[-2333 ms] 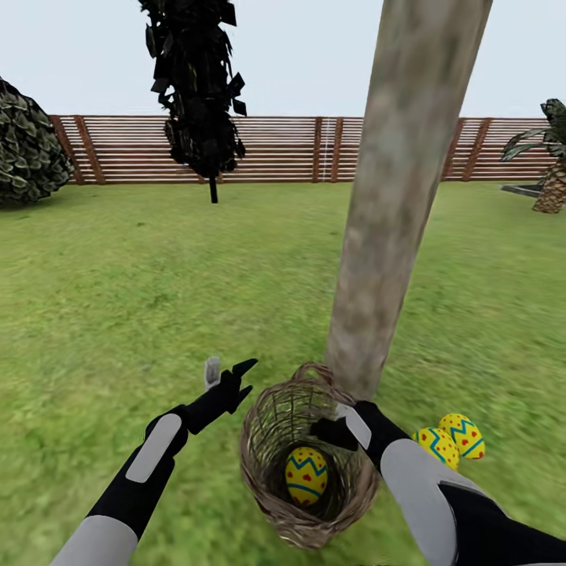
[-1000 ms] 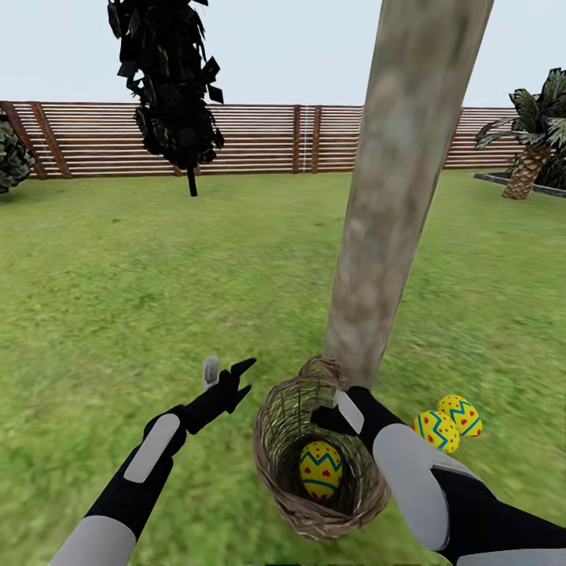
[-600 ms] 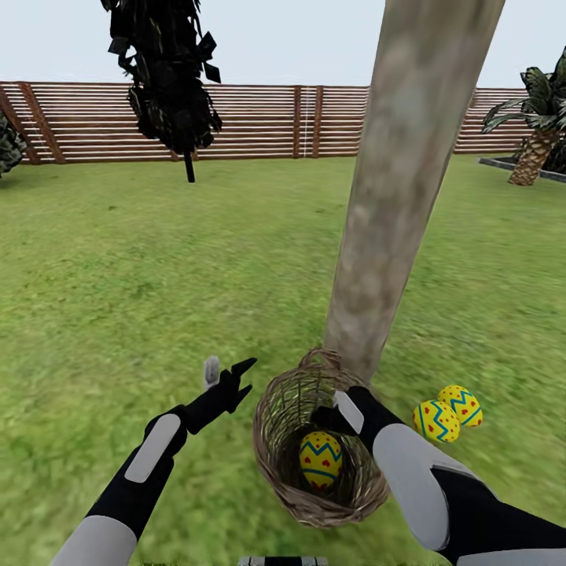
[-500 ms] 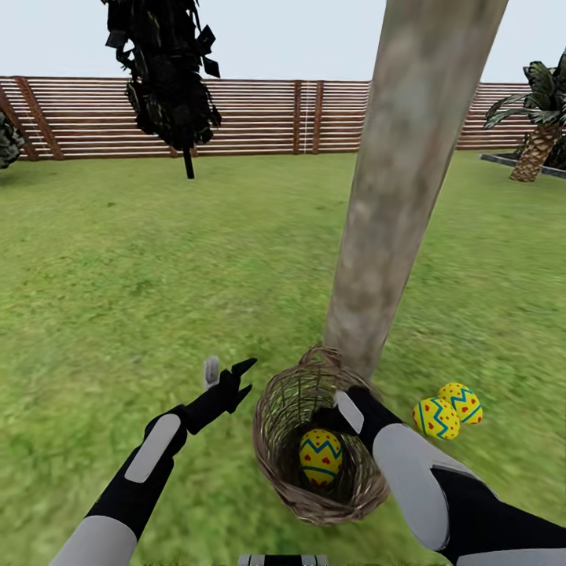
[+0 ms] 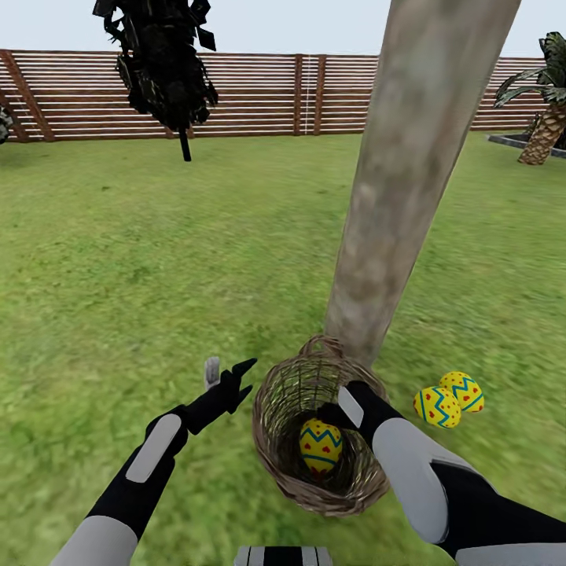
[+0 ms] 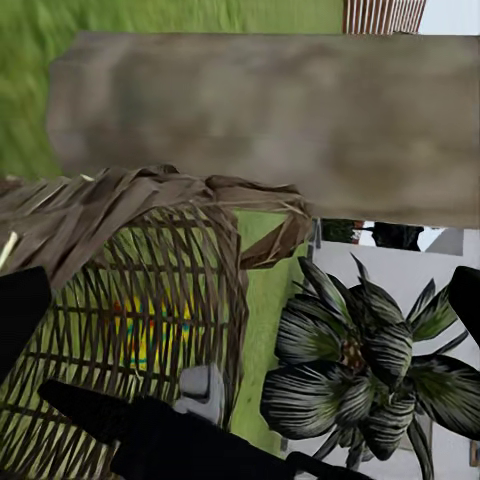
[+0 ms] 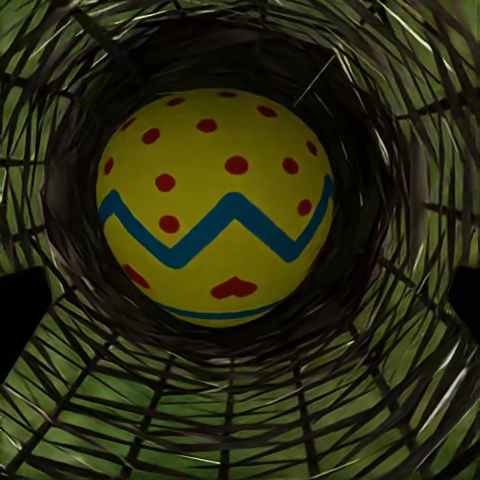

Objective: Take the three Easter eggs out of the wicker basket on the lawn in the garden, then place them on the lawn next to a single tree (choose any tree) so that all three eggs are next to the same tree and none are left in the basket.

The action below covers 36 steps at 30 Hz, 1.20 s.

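The wicker basket (image 5: 277,424) sits on the lawn (image 5: 157,259) at the foot of the pale mottled tree (image 5: 397,189). One yellow Easter egg (image 5: 319,445) with a blue zigzag lies in its bottom. My right gripper (image 5: 325,415) reaches into the basket just above that egg (image 7: 215,205), open, with its dark fingers wide on either side. Two more eggs (image 5: 437,406) (image 5: 463,391) lie touching on the grass right of the trunk. My left gripper (image 5: 230,371) hangs open left of the basket (image 6: 120,290), holding nothing.
A brown slat fence (image 5: 259,94) bounds the lawn at the back. A thin black-trunked dark tree (image 5: 161,63) stands far left, a palm (image 5: 550,118) far right. The left wrist view looks past the trunk (image 6: 260,120) to a spiky plant (image 6: 360,350).
The whole picture has shifted up and a little sideways, so the camera moved. Both arms keep their pose; the right gripper stays in the basket over the egg. The two eggs on the grass lie still.
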{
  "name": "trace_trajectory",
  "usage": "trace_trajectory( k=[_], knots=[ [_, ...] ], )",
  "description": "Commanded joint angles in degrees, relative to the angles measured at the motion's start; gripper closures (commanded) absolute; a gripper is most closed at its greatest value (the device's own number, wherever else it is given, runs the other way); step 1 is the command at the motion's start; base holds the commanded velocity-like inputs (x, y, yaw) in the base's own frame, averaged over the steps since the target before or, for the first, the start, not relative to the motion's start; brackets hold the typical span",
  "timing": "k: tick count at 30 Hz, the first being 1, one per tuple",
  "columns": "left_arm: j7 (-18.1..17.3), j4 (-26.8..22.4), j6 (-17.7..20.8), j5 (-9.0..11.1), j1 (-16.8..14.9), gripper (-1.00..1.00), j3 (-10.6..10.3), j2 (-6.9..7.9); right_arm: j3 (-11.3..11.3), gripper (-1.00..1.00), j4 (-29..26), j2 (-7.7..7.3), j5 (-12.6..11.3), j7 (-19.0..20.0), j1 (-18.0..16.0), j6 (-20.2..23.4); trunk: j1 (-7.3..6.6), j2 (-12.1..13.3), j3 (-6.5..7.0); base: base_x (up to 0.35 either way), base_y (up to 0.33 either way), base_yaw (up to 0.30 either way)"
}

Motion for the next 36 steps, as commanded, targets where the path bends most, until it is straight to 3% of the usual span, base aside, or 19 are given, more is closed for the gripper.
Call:
trace_trajectory(
  k=[1, 19, 36],
  knots=[
    [-0.1, 0.0, 0.2, 0.2, 0.0, -1.0, 0.0, 0.1, -0.1, -1.0, -0.1, 0.03, -0.3, -0.2, 0.0, 0.2, -0.01, 0.0, -0.04, 0.0, 0.0, 0.0],
    [-0.1, 0.1, 0.2, 0.3, 0.0, -1.0, 0.0, 0.09, -0.1, -1.0, -0.3, 0.03, -0.3, -0.1, 0.0, 0.1, -0.01, 0.0, -0.04, 0.0, 0.087, 0.0],
    [-0.1, 0.2, 0.2, 0.2, 0.0, -1.0, 0.0, 0.08, 0.0, -1.0, -0.6, 0.03, -0.1, -0.5, -2.1, -0.4, 0.43, -0.2, -3.81, 0.0, 0.0, 0.0]
  ],
)
